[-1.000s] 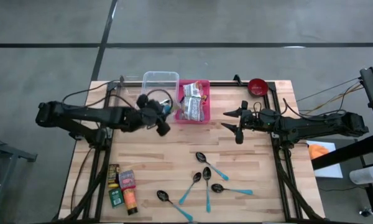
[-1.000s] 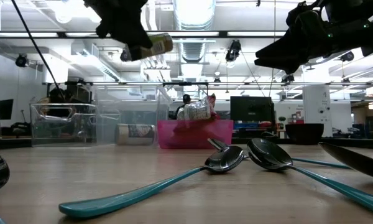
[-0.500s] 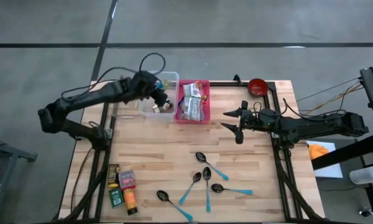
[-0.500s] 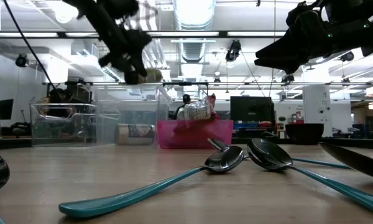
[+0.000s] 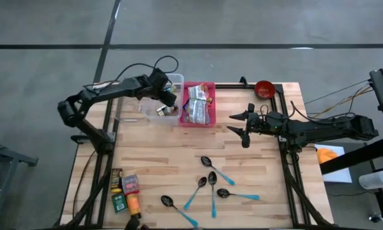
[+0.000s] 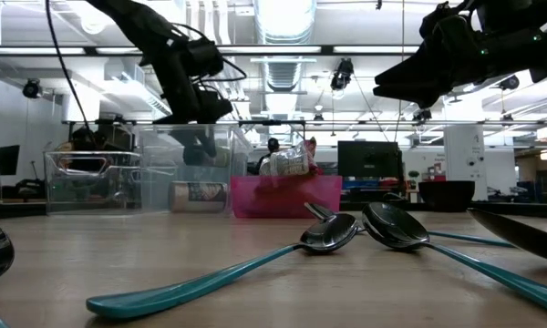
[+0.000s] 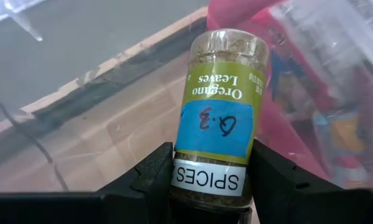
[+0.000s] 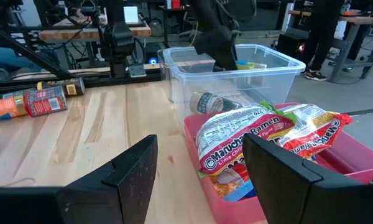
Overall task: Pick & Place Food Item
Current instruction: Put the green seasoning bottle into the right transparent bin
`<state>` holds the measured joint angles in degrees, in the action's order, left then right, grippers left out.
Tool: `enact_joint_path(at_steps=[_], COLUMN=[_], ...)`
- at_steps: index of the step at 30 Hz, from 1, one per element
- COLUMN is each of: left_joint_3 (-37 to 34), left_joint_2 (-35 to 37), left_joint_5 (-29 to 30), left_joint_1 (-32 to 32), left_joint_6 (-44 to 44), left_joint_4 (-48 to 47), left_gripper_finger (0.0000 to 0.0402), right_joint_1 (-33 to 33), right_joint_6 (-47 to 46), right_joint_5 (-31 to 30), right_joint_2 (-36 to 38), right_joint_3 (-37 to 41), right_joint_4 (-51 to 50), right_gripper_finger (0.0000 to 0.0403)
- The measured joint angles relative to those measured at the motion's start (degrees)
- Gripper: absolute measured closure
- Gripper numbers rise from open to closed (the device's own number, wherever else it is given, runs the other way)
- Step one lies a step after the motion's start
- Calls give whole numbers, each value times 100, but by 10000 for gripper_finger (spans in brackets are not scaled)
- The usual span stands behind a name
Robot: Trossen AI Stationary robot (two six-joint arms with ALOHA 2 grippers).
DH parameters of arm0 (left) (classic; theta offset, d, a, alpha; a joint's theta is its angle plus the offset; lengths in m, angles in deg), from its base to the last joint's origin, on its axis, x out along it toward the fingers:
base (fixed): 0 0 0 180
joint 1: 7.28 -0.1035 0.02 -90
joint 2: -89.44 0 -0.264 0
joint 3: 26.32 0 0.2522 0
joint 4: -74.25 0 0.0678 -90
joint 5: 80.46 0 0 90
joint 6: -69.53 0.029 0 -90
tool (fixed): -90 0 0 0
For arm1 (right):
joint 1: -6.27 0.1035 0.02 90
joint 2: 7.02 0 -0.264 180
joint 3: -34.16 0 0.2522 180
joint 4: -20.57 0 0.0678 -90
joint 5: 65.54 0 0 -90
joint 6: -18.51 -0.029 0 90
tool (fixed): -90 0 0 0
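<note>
The left gripper is reaching down into the clear plastic bin at the back of the table, its fingers clamping the capped end of an oregano spice jar; the jar is pointing out past the fingertips, inside the bin walls and just beside the wall shared with the pink bin; in the right wrist view it is still up near the bin rim, not yet touching the floor. The step in hand, by my reading, is the release: to do it well the arm should be easing the jar down until it is resting on the floor, then spreading the fingers only as far as needed, and lifting straight up so the fingers are not dragging the jar or catching the bin rim; a jar on its side is likely to roll, so letting go low matters. The pink bin next door is holding ramen packets; keeping clear of that shared wall is avoiding a nudge to both bins. Near the front edge on the left more jars and packets are lying, seemingly waiting their turn; the teal-handled spoons are scattered mid-table. Farther right the right gripper is hovering above bare table with its fingers standing apart, holding nothing.
</note>
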<state>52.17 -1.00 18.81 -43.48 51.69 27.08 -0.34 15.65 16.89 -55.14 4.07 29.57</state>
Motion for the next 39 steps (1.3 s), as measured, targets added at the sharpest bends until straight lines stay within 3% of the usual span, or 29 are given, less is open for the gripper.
enact_joint_path(at_steps=[12, 24, 39], left_joint_3=[308, 333, 1054], left_joint_2=[-756, -789, -809], left_joint_5=[207, 123, 61], left_joint_1=[-17, -26, 3], left_joint_6=[26, 18, 120], left_joint_4=[-523, -691, -1322], left_gripper_finger=[232, 232, 232], right_joint_1=[-2, -2, -2], right_joint_6=[-8, 0, -7], right_joint_5=[0, 0, 0], right_joint_2=[0, 0, 0], right_joint_3=[0, 0, 0], right_joint_4=[1, 2, 2], right_gripper_finger=[168, 168, 168])
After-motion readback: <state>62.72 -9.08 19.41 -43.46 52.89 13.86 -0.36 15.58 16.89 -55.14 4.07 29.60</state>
